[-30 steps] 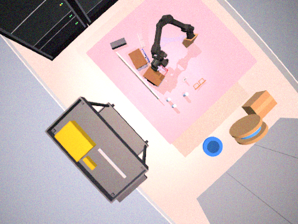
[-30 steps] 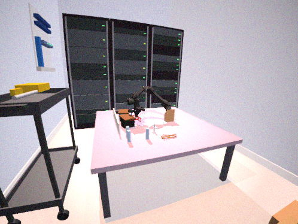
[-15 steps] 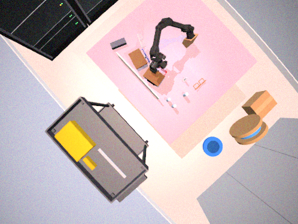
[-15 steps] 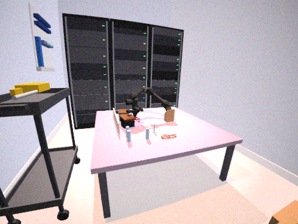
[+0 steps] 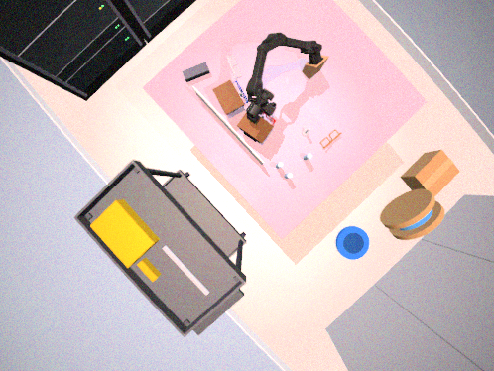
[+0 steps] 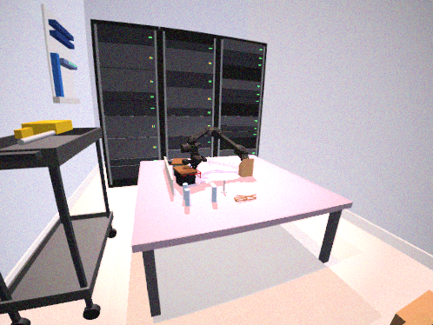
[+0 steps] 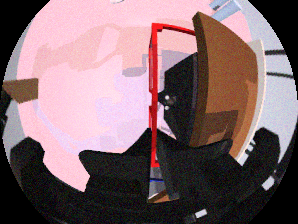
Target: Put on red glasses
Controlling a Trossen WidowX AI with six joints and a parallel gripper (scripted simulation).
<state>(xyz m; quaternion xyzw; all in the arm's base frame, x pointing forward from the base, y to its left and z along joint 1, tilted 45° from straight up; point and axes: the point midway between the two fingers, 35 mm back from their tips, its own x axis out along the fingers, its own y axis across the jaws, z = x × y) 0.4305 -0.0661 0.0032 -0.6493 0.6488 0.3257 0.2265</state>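
My gripper [image 7: 150, 131] [image 6: 195, 168] is shut on the red glasses [image 7: 153, 75] [image 6: 200, 174] [image 5: 273, 121]. In the wrist view their front stands nearly edge-on, facing the black face of the nearer display head [image 7: 180, 95] [image 5: 255, 128] [image 6: 185, 177], with a gap to the face. The far temple reaches toward the head's side and passes out of sight at its brown top. The near temple is mostly hidden by the fingers. The other display head [image 5: 228, 96] [image 6: 179, 162] stands behind the arm. I cannot make out a green tag on either head.
A long white bar [image 5: 228, 124] [image 6: 169, 175] runs beside the heads. Orange glasses [image 5: 330, 139] [image 6: 245, 198], a small stand [image 5: 306, 132] [image 6: 224, 188] and several pale cylinders [image 5: 308, 156] [image 6: 214, 194] are farther off. A brown block [image 5: 313, 68] [image 6: 246, 168] stands by the arm's base.
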